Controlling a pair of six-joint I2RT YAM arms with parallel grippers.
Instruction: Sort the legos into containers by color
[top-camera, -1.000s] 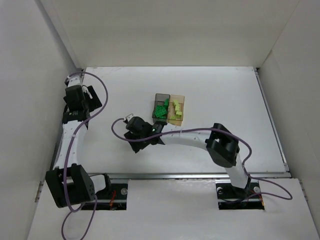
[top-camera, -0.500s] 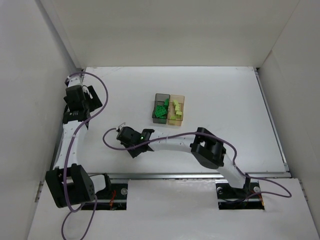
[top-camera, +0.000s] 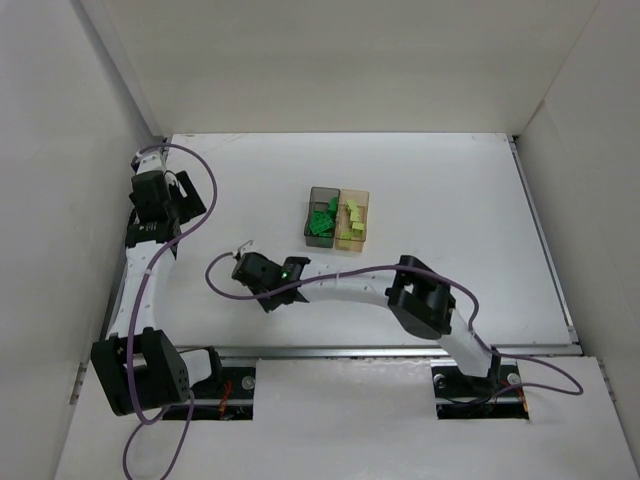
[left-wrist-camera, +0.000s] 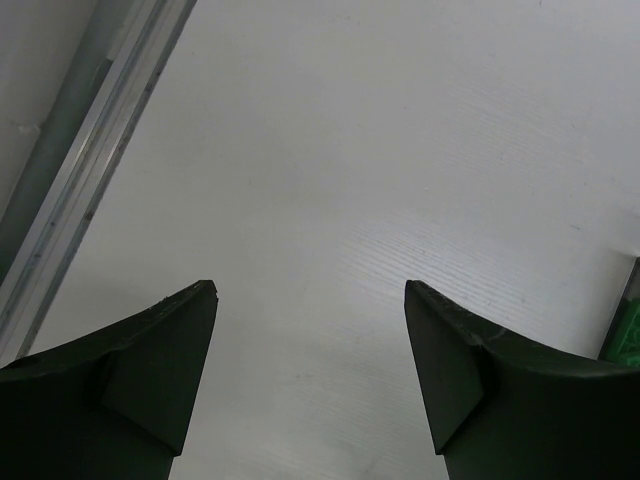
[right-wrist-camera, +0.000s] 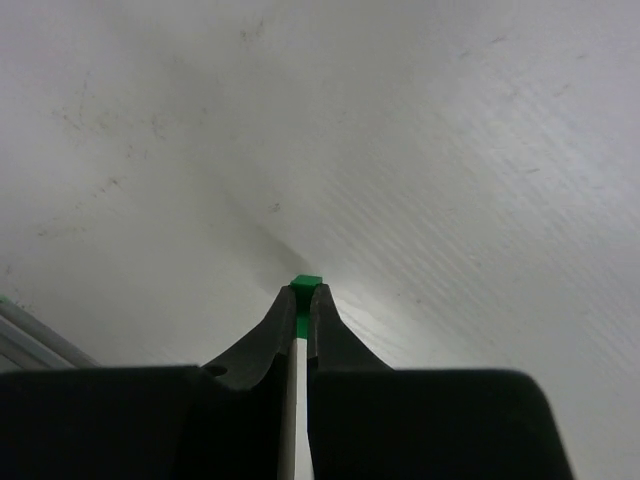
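White table (right-wrist-camera: 450, 150) beneath right gripper (right-wrist-camera: 305, 297) pinching green lego (right-wrist-camera: 306, 283), axis untellable; left gripper (left-wrist-camera: 310, 292) spread.

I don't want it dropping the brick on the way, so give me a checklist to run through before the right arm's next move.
1. Grip: the right gripper is shut on the green lego: ok.
2. Hold depth: the brick sits at the very fingertips; security cannot tell.
3. Sorting: the grey bin holds the dark green legos, the tan bin the lime legos: ok.
4. Room left in the grey bin: cannot tell.
5. Other arm: the left gripper is open, far from the bins: ok.
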